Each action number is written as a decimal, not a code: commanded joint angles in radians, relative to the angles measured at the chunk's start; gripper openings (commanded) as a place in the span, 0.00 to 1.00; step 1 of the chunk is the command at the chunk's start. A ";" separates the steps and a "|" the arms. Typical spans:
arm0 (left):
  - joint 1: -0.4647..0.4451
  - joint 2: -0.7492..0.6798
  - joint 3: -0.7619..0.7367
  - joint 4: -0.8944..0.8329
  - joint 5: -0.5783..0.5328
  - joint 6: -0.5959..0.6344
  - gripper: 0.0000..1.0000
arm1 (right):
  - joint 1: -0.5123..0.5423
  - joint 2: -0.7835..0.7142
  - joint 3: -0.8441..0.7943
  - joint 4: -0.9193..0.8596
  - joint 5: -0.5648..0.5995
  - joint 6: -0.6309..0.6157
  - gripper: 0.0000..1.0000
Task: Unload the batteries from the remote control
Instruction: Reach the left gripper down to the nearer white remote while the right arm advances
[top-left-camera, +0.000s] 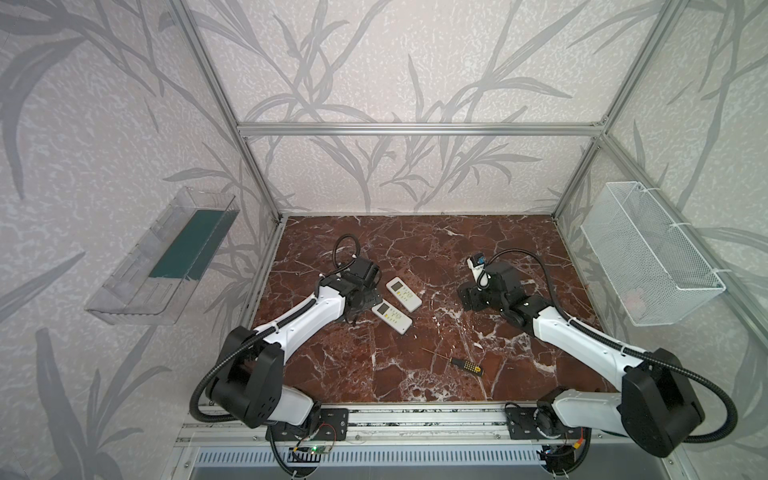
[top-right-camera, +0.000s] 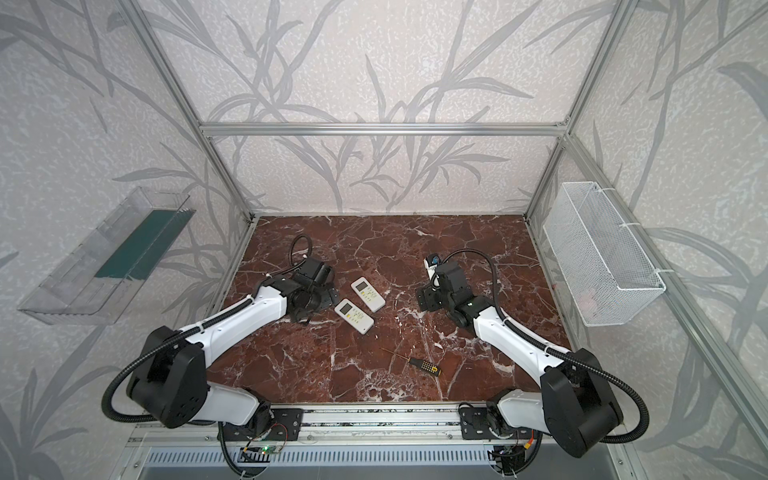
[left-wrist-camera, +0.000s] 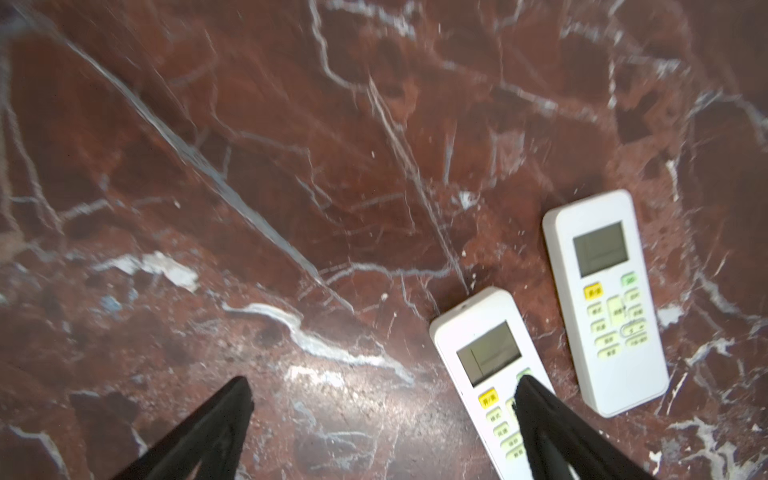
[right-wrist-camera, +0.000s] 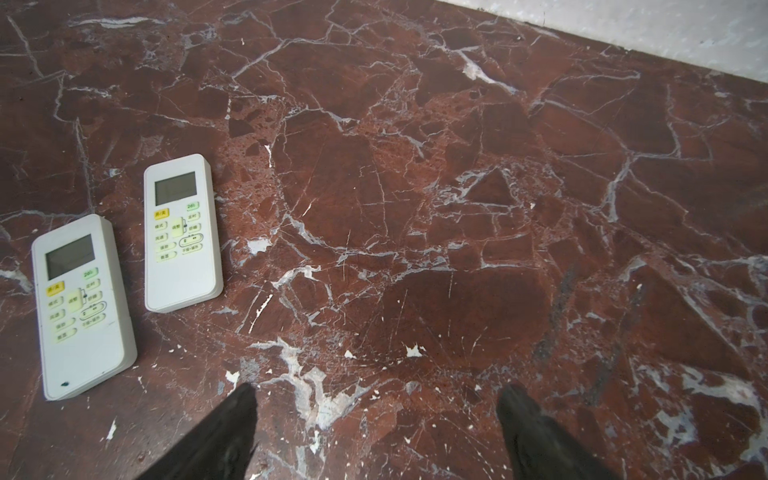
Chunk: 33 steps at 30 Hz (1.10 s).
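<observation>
I am at the very start. Both remotes lie face up on the counter (top-left-camera: 415, 249), just beside each other. No batteries show in any view, so I judge they sit inside, behind backs that face down.

My left tool (left-wrist-camera: 384, 384) stands wide open and empty beside the nearer remote (left-wrist-camera: 486, 365). One finger (left-wrist-camera: 552, 428) overlaps its buttons in the left wrist view, though I cannot tell whether it touches. My right tool (right-wrist-camera: 378, 390) is open and empty too, over bare counter, well apart from the farther remote (right-wrist-camera: 180, 232).

Next I need to take one remote, turn it over and get its back open.

Only the top views show the screwdriver (top-left-camera: 465, 365) lying near the front edge. Only the wrist views show the buttons clearly.
</observation>
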 joint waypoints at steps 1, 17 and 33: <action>-0.020 0.021 0.038 -0.048 0.057 -0.127 0.99 | 0.007 -0.006 -0.029 0.036 -0.002 0.018 0.90; -0.080 0.237 0.131 0.057 0.150 -0.241 0.96 | 0.009 -0.052 -0.113 0.113 -0.015 0.027 0.90; -0.091 0.365 0.190 0.055 0.172 -0.267 0.93 | 0.010 -0.117 -0.163 0.146 0.003 0.039 0.90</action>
